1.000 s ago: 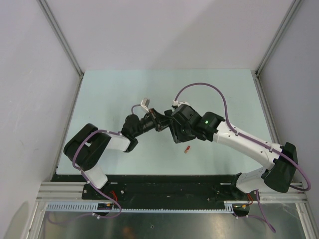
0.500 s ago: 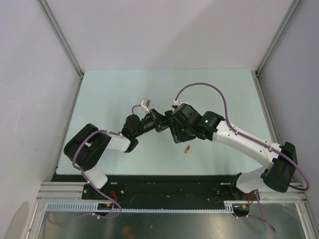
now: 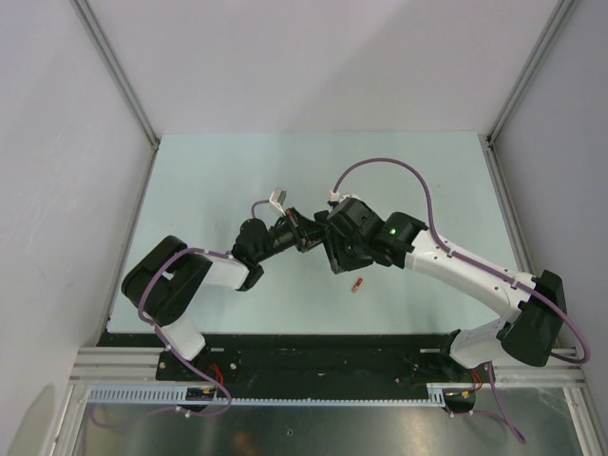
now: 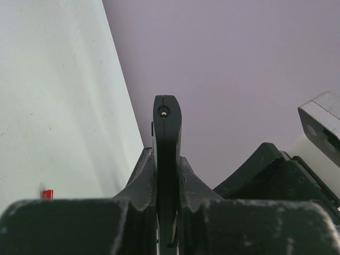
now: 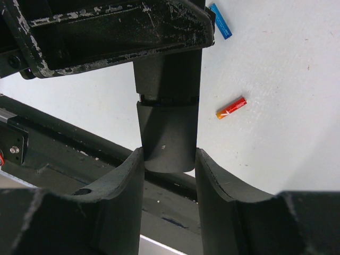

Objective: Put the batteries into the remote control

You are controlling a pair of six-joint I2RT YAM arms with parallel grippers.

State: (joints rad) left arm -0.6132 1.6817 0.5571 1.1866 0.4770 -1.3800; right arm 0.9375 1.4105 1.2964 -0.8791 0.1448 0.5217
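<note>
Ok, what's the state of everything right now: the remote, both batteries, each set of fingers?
remote control: held up between both arms; battery bay not visible
red-orange battery: lying loose on the table, not loaded
blue battery: lying loose on the table, not loaded
left fingers: shut on the remote control, across its thin side
right fingers: shut on the remote control, across its width

The remote control (image 5: 166, 133) is plain black. The red battery (image 5: 231, 108) shades to orange at one end, and the blue battery (image 5: 220, 22) is blue all over. The table (image 3: 218, 171) is pale mint green; the cable (image 3: 385, 160) is purple.
</note>
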